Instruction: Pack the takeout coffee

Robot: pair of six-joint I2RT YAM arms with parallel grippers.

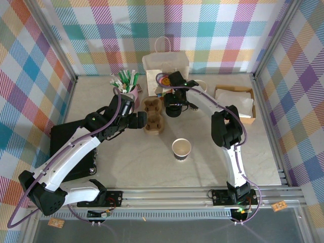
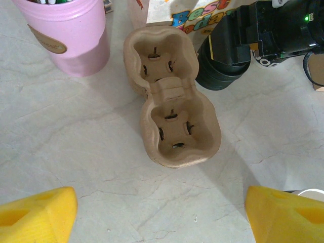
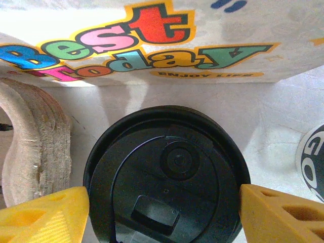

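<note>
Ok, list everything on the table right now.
Paper bag: one, white, printed, back centre.
Pen cup: one, pink, left of the bag.
Cup carrier: one, brown, two empty wells, centre.
Lids: one stack, black, right of the carrier.
Another cup: edge seen, white and black, right of the lids.
Paper cup: one, cream and black, lidless, front centre.
Box: one, brown, white paper inside, right.
Flat slab: one, black, left.
Left gripper: one, yellow fingers, open, near the carrier.
Right gripper: one, yellow fingers, astride the lids, grip unclear.

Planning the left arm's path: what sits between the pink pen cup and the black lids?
The empty two-cup pulp carrier lies between the pink pen cup and the black lids, clearest in the left wrist view.
</note>
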